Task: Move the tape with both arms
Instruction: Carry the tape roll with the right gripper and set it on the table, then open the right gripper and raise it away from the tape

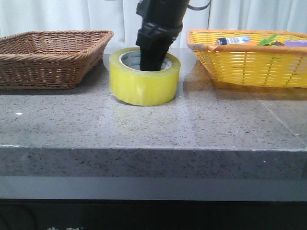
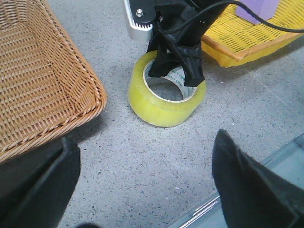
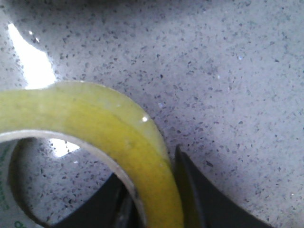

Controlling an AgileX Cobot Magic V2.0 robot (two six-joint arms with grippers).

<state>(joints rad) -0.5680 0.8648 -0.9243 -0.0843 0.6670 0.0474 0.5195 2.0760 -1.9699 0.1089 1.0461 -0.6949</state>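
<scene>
The yellow-green tape (image 1: 144, 86) lies tilted on the grey stone table, between two baskets. My right gripper (image 1: 152, 57) comes down from above onto its far side, one finger inside the hole and one outside. In the right wrist view the two black fingers press on both sides of the tape wall (image 3: 95, 118), so the right gripper (image 3: 152, 175) is shut on it. The tape's near edge still rests on the table. The left wrist view shows the tape (image 2: 164, 107) and the right gripper (image 2: 178, 71) ahead. My left gripper (image 2: 147, 190) is open and empty, short of the tape.
A brown wicker basket (image 1: 48, 57) stands to the left of the tape, also in the left wrist view (image 2: 38, 80). A yellow basket (image 1: 249, 62) to the right holds a purple block (image 2: 259, 9) and other items. The table's front edge (image 1: 153, 148) is near.
</scene>
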